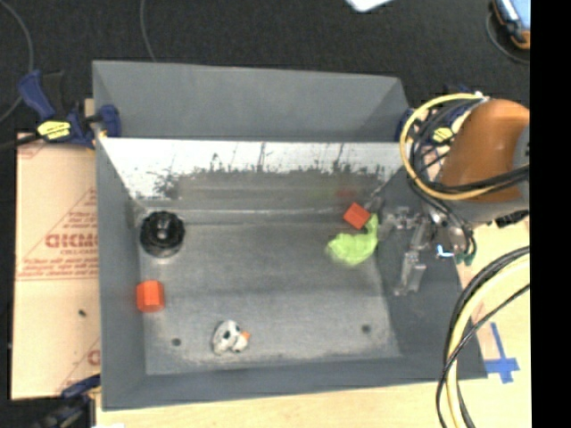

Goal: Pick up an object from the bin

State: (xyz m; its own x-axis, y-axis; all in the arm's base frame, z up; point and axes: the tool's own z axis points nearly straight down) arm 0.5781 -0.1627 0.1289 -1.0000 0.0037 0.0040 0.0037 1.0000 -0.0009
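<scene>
My gripper [412, 250] hangs at the bin's right side, over the sloping right wall. Just to its left lies a crumpled yellow-green thing [352, 247] on the bin floor. A small orange block [356, 215] rests right behind that, near the back wall. Nothing shows held in the gripper.
On the left of the floor stands a black round knob-like thing [161, 232], with a second orange block [149, 295] in front of it. Near the front wall lies a small white thing with an orange spot [230, 337]. The arm's orange cover and cables hang over the right rim.
</scene>
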